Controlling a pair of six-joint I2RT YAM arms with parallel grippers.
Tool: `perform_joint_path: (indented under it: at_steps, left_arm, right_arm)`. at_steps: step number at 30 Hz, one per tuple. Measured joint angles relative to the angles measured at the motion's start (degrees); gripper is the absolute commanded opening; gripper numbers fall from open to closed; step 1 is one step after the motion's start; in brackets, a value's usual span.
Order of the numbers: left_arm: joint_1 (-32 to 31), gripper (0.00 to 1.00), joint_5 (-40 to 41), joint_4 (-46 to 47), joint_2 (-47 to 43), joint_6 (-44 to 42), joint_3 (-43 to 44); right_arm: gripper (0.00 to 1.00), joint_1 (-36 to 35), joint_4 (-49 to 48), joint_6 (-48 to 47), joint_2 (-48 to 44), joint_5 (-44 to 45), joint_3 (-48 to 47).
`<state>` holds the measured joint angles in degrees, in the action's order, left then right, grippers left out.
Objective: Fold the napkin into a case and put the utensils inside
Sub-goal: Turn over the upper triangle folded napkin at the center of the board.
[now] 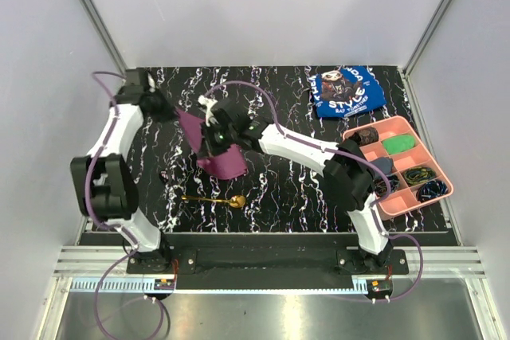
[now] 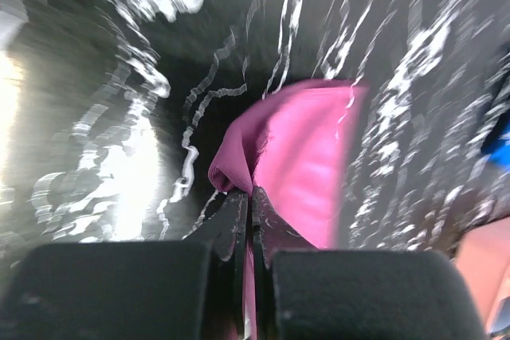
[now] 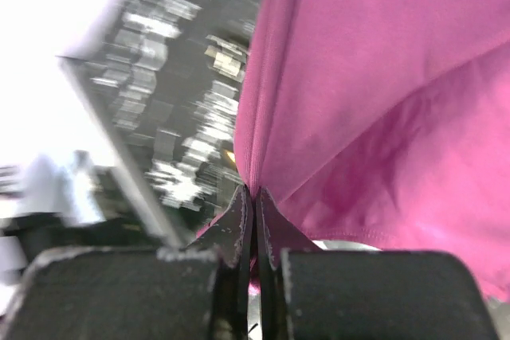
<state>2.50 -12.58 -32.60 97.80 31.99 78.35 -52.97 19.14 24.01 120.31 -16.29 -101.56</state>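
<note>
The napkin [image 1: 225, 165] hangs bunched over the left-middle of the desk [image 1: 295, 193], pinched in two places. Our left claw [image 2: 249, 193] is clamped on one gathered edge, and our right claw [image 3: 253, 193] is clamped on another fold. We cannot tell whether its lower edge touches the desk. No case shape shows, so we judge the folding hardly begun: the cloth needs laying flat and layering first. The spoon [image 1: 213, 199] lies on the desk just nearer us than the napkin, apart from it and not yet tucked in. The blue cloth [image 1: 347, 91] and tray [image 1: 441, 189] sit well off to the right.
</note>
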Motion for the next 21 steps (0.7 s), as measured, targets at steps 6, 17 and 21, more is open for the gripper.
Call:
perform_joint_path:
  at_steps: [6,17,21]
  left_arm:
    - [1.97,0.0,-0.31,-1.68,-9.51,-0.31,3.17]
    - [-11.34,0.0,-0.57,0.92,8.28,2.47,16.68]
    - [-16.61,0.0,-0.42,5.42,18.23,3.91,17.25]
  right_arm:
    - [0.0,-1.77,-10.73,8.26,0.83,-8.74,-3.15]
    - [0.0,10.01,-39.65,26.84,-0.02,-19.28,20.72]
    - [0.0,15.21,-43.39,28.89,-0.02,-22.23,31.3]
